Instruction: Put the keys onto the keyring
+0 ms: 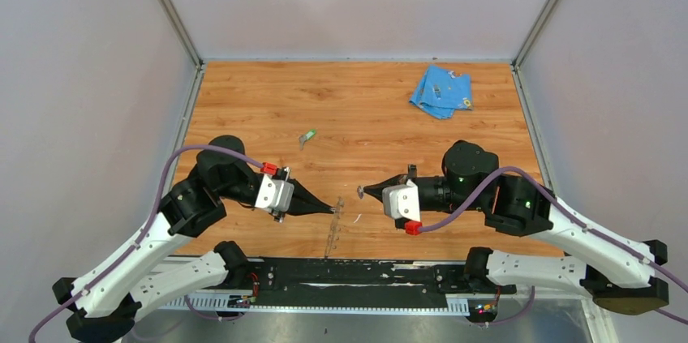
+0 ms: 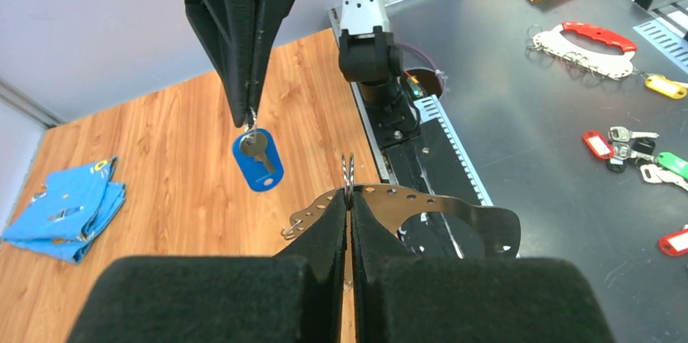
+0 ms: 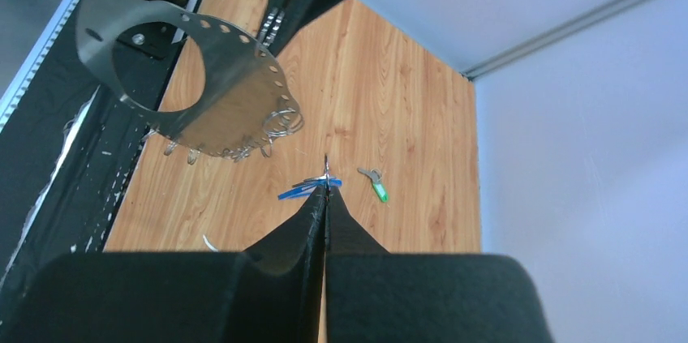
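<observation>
My left gripper is shut on the keyring, a grey metal band with a row of holes. It pinches a small wire ring at the band's edge in the left wrist view, and the band hangs to the right. My right gripper is shut on the blue-headed key, which dangles from its tip high above the table, a short way from the band. In the right wrist view the blue key sits at the shut fingertips, with the band beyond. The green-headed key lies loose on the wood.
A light-blue cloth lies at the back right of the wooden table. A black rail runs along the near edge. Beyond it, a grey metal surface holds other tagged keys and a red-handled key holder.
</observation>
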You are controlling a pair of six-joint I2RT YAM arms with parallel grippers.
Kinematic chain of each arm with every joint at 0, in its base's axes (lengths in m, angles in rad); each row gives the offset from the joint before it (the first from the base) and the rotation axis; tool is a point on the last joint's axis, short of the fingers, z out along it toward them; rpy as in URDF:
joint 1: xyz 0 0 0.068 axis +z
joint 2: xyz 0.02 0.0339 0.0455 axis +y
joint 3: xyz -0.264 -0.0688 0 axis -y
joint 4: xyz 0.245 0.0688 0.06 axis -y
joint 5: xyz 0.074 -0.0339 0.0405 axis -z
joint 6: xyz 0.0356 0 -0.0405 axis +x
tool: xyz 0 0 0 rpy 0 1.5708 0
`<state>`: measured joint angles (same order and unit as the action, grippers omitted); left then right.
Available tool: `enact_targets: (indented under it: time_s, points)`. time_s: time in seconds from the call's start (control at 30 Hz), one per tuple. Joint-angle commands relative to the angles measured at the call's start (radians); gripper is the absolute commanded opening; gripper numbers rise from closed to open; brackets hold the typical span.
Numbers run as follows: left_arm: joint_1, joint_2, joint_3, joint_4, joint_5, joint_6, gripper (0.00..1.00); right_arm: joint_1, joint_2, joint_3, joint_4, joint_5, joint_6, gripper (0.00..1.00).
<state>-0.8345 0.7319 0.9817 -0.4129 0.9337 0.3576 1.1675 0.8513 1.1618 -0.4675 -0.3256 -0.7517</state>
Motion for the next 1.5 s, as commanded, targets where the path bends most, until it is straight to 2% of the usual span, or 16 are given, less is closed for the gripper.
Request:
enact_targets:
  time_s: [0.0,0.2,0.5,1.17,1.47]
  points:
    - [-0.006,0.011,0.019,0.038,0.05,-0.002,0.0,0.05,0.016,0.059,-0.102,-0.018,-0.151,0.0]
    - [-0.005,0.043,0.031,-0.012,0.077,0.043,0.0,0.113,0.043,0.095,-0.127,0.002,-0.214,0.0]
    - [-0.005,0.063,0.035,0.039,0.068,-0.017,0.0,0.189,0.073,0.12,-0.135,0.029,-0.232,0.0]
    - [-0.005,0.062,0.057,-0.035,0.046,0.044,0.0,0.213,0.112,0.159,-0.117,0.071,-0.204,0.0]
    - [-0.005,0.067,0.061,-0.033,0.015,0.028,0.0,0.219,0.118,0.166,-0.114,0.065,-0.196,0.0]
